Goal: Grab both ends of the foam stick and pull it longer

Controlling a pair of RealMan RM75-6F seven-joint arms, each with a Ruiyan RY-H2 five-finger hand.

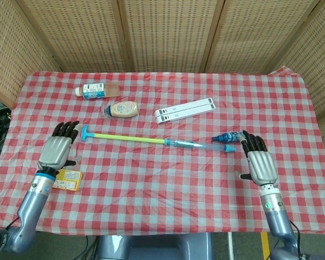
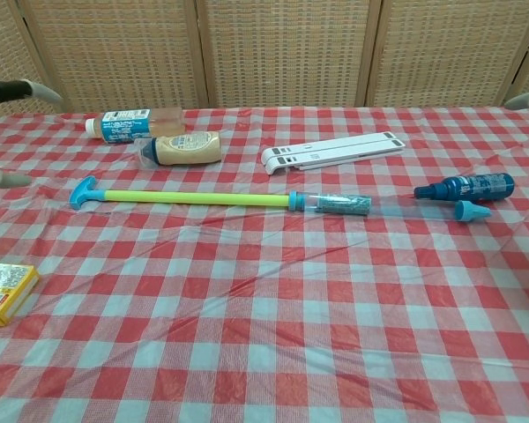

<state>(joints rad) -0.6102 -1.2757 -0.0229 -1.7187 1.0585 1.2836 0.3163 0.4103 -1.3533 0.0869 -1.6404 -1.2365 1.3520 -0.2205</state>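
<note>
The foam stick (image 1: 130, 139) (image 2: 203, 197) lies stretched out on the checked tablecloth, yellow-green on the left half and clear with a teal core on the right. Its blue T-end (image 1: 84, 132) (image 2: 82, 189) points left and its blue cap end (image 1: 230, 148) (image 2: 469, 210) points right. My left hand (image 1: 58, 150) hovers open just left of the T-end, apart from it. To the right of the cap end my right hand (image 1: 257, 161) is open too, holding nothing. In the chest view only fingertips (image 2: 18, 88) show at the frame edges.
A blue bottle (image 1: 226, 137) (image 2: 466, 187) lies right beside the cap end. A sauce bottle (image 1: 122, 109) (image 2: 181, 148), a clear bottle (image 1: 97, 89) (image 2: 128, 122) and a white folded stand (image 1: 185, 110) (image 2: 331, 150) lie behind the stick. A yellow box (image 1: 67, 180) (image 2: 3, 292) sits at the near left.
</note>
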